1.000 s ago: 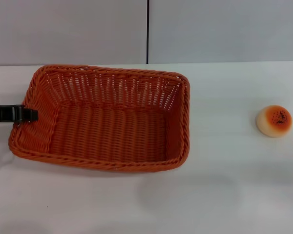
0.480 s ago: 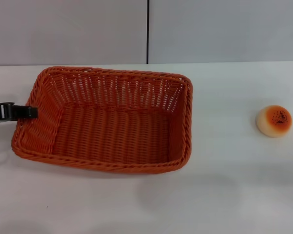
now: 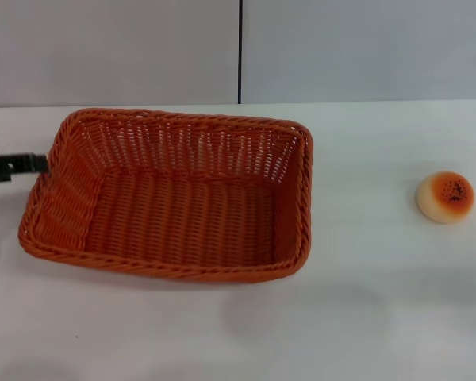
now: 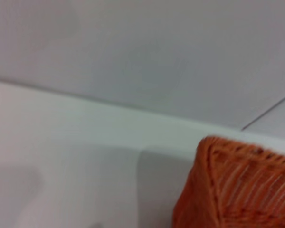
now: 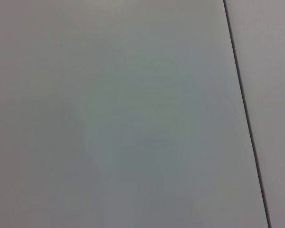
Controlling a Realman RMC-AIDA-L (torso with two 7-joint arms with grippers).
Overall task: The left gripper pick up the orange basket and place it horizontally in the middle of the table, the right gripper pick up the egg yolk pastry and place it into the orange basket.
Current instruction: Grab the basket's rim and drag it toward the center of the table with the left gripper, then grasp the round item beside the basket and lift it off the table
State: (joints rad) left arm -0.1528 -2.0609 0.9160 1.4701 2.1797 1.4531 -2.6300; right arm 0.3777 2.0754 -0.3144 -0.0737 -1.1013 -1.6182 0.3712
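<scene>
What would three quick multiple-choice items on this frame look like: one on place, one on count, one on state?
1. Where does the small round cream-coloured egg yolk pastry lie?
A. Inside the basket
B. On the plain white table, apart from the basket, on the robot's right
C. Between the gripper's fingers

2. How many pastries are in the head view?
A. One
B. Two
C. Three

3. What is the state of the large rectangular orange woven basket?
A. Tipped on its side
B. Upside down
C. Upright and empty, opening upward

Answers:
1 B: bare tabletop separates the pastry from the basket's rim.
2 A: only one bun shows.
3 C: the woven floor shows bare, and the left gripper sits just outside the basket's left end.
</scene>
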